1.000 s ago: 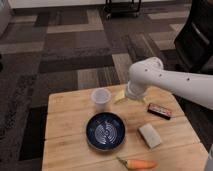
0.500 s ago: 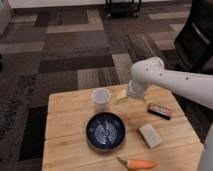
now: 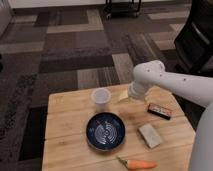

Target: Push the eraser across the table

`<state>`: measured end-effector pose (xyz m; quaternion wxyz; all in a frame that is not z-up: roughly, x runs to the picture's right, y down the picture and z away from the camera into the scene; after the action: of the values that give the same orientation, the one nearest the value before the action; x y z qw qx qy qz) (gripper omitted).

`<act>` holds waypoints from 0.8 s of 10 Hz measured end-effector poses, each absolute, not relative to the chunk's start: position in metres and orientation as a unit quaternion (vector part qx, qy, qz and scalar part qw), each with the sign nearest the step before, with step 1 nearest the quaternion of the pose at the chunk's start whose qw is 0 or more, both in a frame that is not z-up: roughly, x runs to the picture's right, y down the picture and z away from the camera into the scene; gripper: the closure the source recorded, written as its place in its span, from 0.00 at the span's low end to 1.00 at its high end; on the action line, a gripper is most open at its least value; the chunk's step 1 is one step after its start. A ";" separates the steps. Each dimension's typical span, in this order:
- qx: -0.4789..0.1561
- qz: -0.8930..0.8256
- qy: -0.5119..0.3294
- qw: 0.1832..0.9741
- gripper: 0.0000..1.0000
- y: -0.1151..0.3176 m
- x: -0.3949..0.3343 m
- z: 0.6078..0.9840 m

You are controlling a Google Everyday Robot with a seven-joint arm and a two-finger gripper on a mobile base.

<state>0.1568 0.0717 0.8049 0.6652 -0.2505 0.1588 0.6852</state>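
Note:
The eraser (image 3: 159, 110) is a small flat black bar with reddish and white marks. It lies near the right edge of the light wooden table (image 3: 65, 137). My white arm reaches in from the right and bends down over the table's far side. Its gripper (image 3: 123, 95) hangs well above the far middle of the table, between the white cup (image 3: 101, 96) and the eraser. It is a short way left of the eraser and apart from it. The jaws stand open with nothing held.
A dark blue bowl (image 3: 105, 131) sits mid-table, with a pale rectangular block (image 3: 150, 135) to its right and a carrot (image 3: 137, 163) at the front edge. A black chair (image 3: 197, 35) stands at the right, and a cart (image 3: 122, 7) far back on the carpet.

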 end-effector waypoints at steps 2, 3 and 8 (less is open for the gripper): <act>-0.255 0.682 0.158 0.668 0.20 0.072 0.160 0.819; -0.257 0.679 0.157 0.669 0.20 0.071 0.158 0.824; -0.273 0.681 0.165 0.659 0.20 0.079 0.167 0.847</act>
<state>0.1674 0.0790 0.8467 0.6589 -0.2731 0.1649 0.6813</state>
